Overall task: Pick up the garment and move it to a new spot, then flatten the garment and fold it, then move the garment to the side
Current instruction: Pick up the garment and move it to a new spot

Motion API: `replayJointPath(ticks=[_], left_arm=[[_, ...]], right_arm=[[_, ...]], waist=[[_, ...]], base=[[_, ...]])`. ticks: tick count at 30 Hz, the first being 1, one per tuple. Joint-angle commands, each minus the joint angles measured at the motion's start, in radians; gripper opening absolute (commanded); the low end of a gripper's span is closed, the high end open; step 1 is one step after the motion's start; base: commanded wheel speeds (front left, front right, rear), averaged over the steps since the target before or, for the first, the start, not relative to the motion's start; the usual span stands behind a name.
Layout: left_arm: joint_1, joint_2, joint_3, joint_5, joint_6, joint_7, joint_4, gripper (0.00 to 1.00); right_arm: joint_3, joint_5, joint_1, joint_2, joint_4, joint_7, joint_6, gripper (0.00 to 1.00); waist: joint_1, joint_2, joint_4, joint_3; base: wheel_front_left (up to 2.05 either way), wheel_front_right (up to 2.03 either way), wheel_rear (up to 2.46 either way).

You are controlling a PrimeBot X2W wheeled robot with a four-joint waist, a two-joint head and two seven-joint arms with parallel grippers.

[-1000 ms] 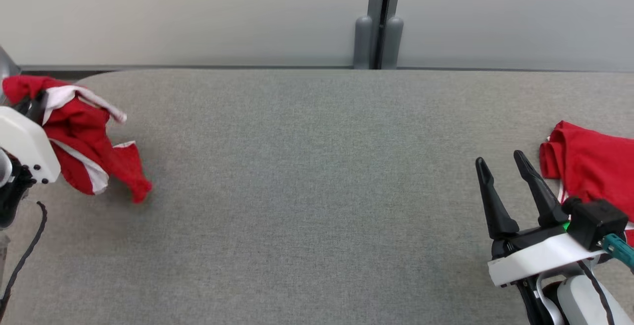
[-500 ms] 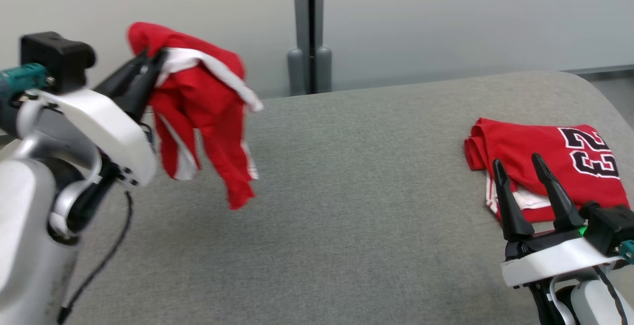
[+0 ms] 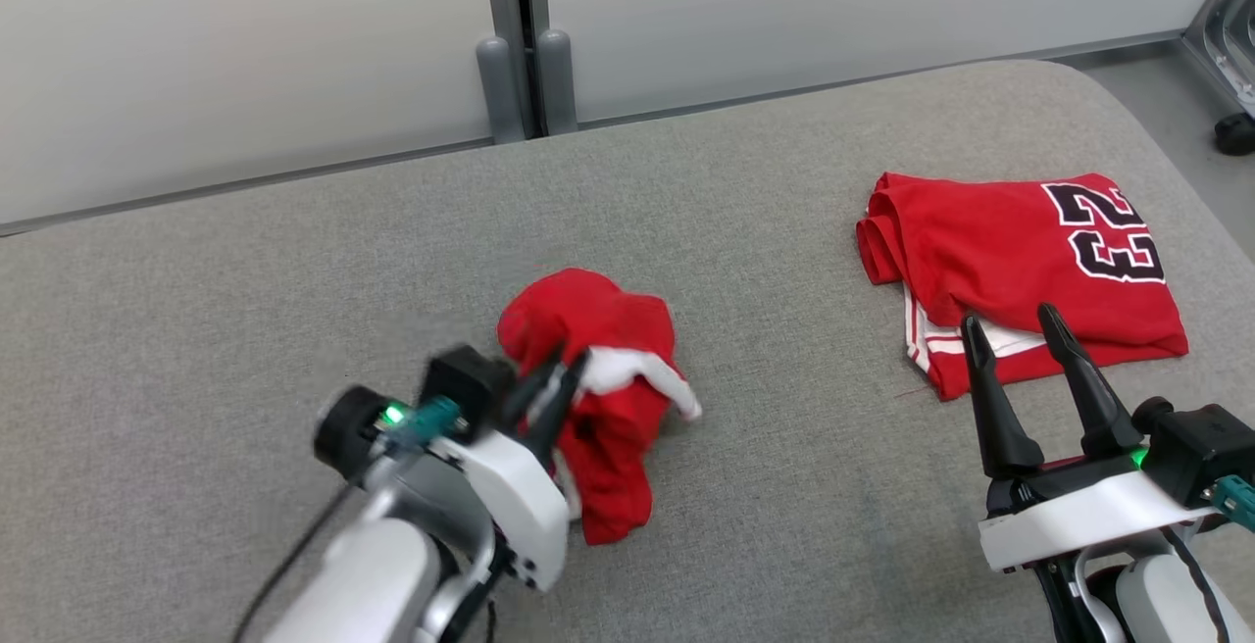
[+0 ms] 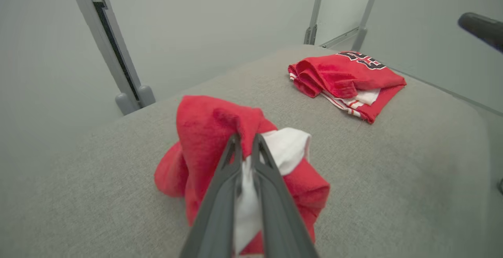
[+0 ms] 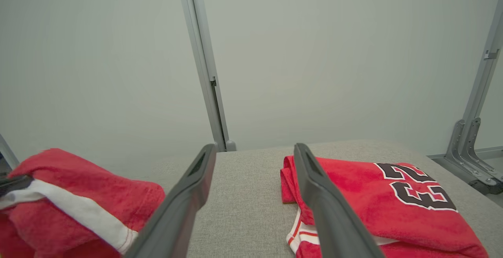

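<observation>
We had our left gripper [image 3: 567, 369] clamped on the crumpled garment [image 3: 613, 324], which rested well left of the folded jersey [image 3: 1020, 251] with room for flattening, while our right gripper [image 3: 1010, 324] hovered, fingers apart, beside that jersey.

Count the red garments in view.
2. A crumpled red garment with white trim sits near the middle, pinched by the left gripper; a folded red jersey numbered 23 lies at the right, beyond the open right gripper. None seems hidden.

One crumpled garment [image 3: 608, 329], one folded garment [image 3: 990, 241], two pincers [image 3: 572, 366] [image 3: 1010, 321], one grey table [image 3: 294, 261]
</observation>
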Motion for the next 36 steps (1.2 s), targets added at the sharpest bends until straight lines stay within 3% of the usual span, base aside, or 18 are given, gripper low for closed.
replayJointPath(ticks=[1, 3, 5, 6, 11, 18, 28, 36], left_arm=[[0.01, -0.024, -0.033, 0.026, -0.006, -0.038, 0.077, 0.0], [0.014, -0.059, -0.069, 0.04, -0.02, -0.073, 0.165, 0.0], [0.009, -0.085, -0.095, 0.047, -0.034, -0.096, 0.25, 0.51], [0.002, -0.098, -0.104, 0.05, -0.04, -0.112, 0.283, 1.0], [-0.034, -0.137, -0.113, 0.038, -0.056, -0.184, 0.376, 1.0], [-0.038, -0.115, -0.068, 0.024, -0.029, -0.251, 0.336, 1.0], [0.095, 0.023, 0.08, -0.018, 0.087, -0.305, 0.111, 1.0], [0.282, 0.058, 0.169, -0.056, 0.184, -0.371, -0.017, 1.0]], right_arm=[[0.003, 0.005, -0.009, -0.001, 0.002, -0.005, 0.001, 1.0], [0.009, 0.005, -0.012, -0.001, 0.007, -0.005, 0.001, 1.0], [0.015, 0.005, -0.015, 0.0, 0.015, -0.005, 0.001, 1.0], [0.017, 0.006, -0.014, 0.0, 0.017, -0.005, 0.001, 1.0], [0.022, 0.007, 0.002, -0.005, 0.033, -0.005, 0.001, 1.0], [0.017, 0.006, 0.025, -0.014, 0.04, -0.005, 0.001, 1.0], [-0.002, 0.001, 0.059, -0.019, 0.032, -0.005, 0.001, 1.0], [-0.02, -0.005, 0.092, 0.002, 0.033, -0.005, 0.001, 1.0]], waist=[[0.0, -0.0001, -0.002, 0.01], [0.0, -0.0001, 0.002, 0.012], [0.0, -0.0001, 0.007, 0.01], [0.0, -0.0001, 0.012, 0.007], [0.0, -0.0001, 0.044, -0.022], [0.0, -0.0001, 0.083, -0.064], [0.0, -0.0001, 0.143, -0.103], [0.0, -0.0001, 0.168, -0.116]], base=[[0.0, 0.0, 0.0], [0.0, 0.0, 0.0], [0.0, 0.0, 0.0], [0.0, 0.0, 0.0], [0.0, 0.0, 0.0], [0.0, 0.0, 0.0], [0.0, 0.0, 0.0], [0.0, 0.0, 0.0]])
